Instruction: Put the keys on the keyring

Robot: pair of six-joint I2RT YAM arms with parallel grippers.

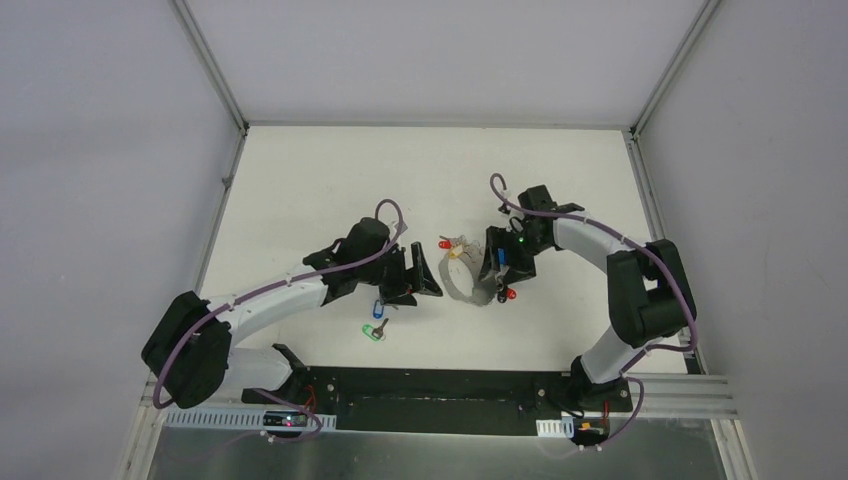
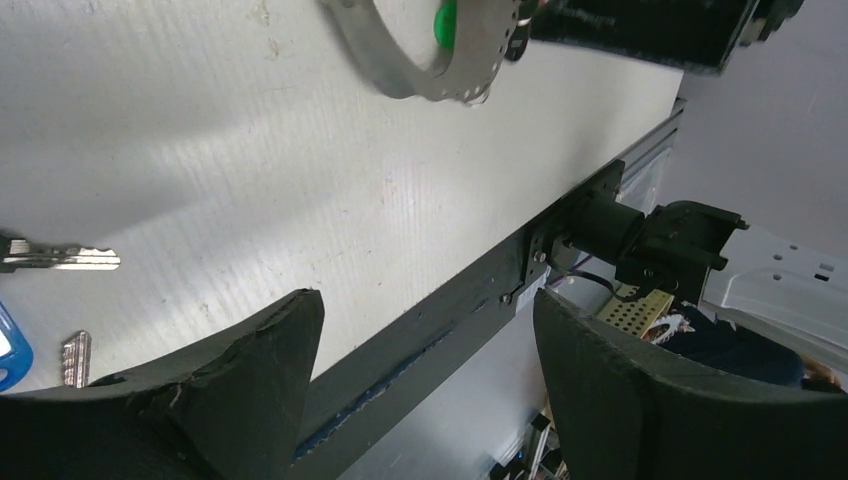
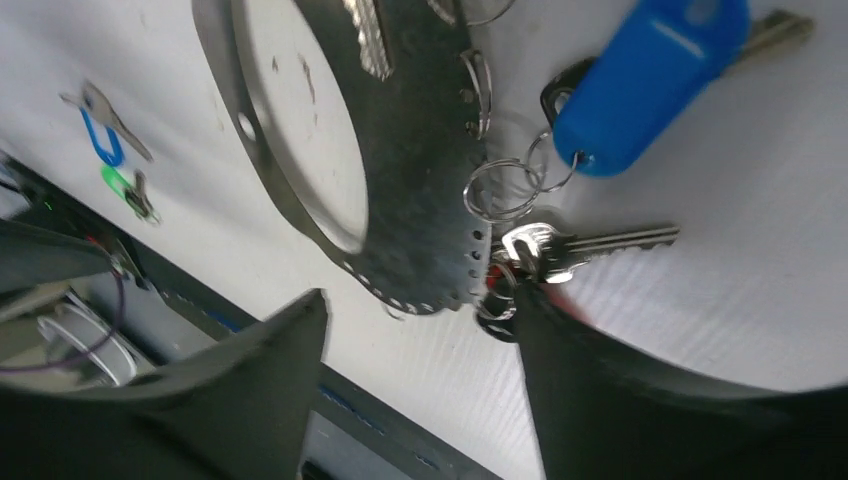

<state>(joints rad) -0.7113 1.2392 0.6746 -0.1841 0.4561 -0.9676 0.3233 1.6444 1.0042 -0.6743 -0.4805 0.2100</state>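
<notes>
The two loose keys lie on the white table: the blue-tagged key [image 1: 378, 307] and the green-tagged key [image 1: 374, 331], just near of my left gripper [image 1: 420, 282]. They also show small in the right wrist view, blue [image 3: 100, 135] and green [image 3: 125, 185]. The keyring [image 1: 460, 277], a grey metal loop with holes along its edge, lies between the grippers. My left gripper [image 2: 425, 310] is open and empty, with the keyring [image 2: 430, 70] ahead of it. My right gripper [image 3: 420, 300] is open just over the keyring's [image 3: 410, 190] edge, holding nothing.
The ring carries a large blue tag [image 3: 645, 80], a silver key [image 3: 580, 245], small split rings, and red tags [image 1: 445, 243]. A key blade [image 2: 70, 259] and a blue tag [image 2: 8, 345] lie left of my left fingers. The black base rail [image 1: 430, 385] runs along the near edge.
</notes>
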